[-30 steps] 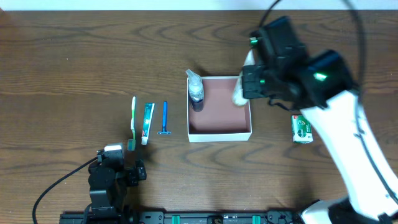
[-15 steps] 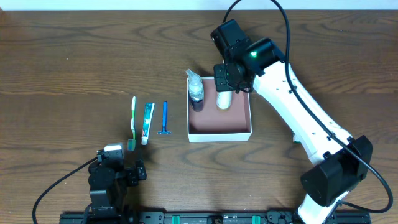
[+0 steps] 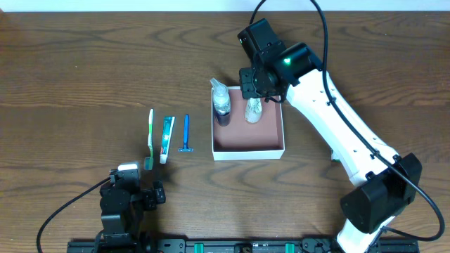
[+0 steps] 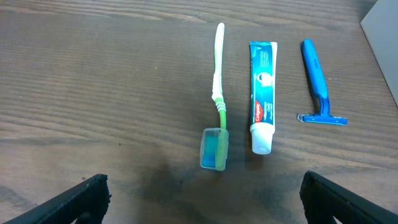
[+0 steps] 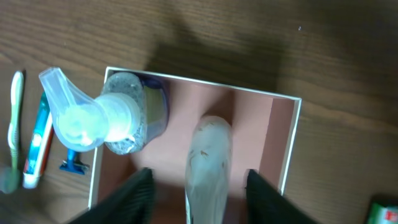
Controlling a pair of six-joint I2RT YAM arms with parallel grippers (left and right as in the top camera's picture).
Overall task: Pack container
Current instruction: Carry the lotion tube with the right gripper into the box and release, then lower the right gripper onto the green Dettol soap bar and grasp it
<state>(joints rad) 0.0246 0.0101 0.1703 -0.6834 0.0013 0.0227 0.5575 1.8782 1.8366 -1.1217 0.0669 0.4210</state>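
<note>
The container [image 3: 249, 152], a shallow white box with a pinkish-brown inside [image 5: 249, 124], stands at mid-table. In its left part a clear pump bottle [image 3: 222, 105] stands upright [image 5: 118, 118]. A pale translucent tube [image 3: 253, 110] rests inside the box beside the bottle. My right gripper [image 3: 257, 95] hangs over the box, open, its fingers [image 5: 140, 193] standing clear on either side of the tube [image 5: 209, 155]. My left gripper [image 4: 202, 199] is open and holds nothing, low over the wood near the front left [image 3: 138, 184].
A green toothbrush [image 3: 150, 137] [image 4: 217, 93], a toothpaste tube [image 3: 166, 138] [image 4: 262, 87] and a blue razor [image 3: 186, 133] [image 4: 317, 81] lie side by side left of the box. A small green box [image 5: 385, 211] shows at the lower right corner of the right wrist view.
The right arm swung down and left over the box with the pale tube, set it inside, and its jaws have just opened off it. The left arm has not moved.
</note>
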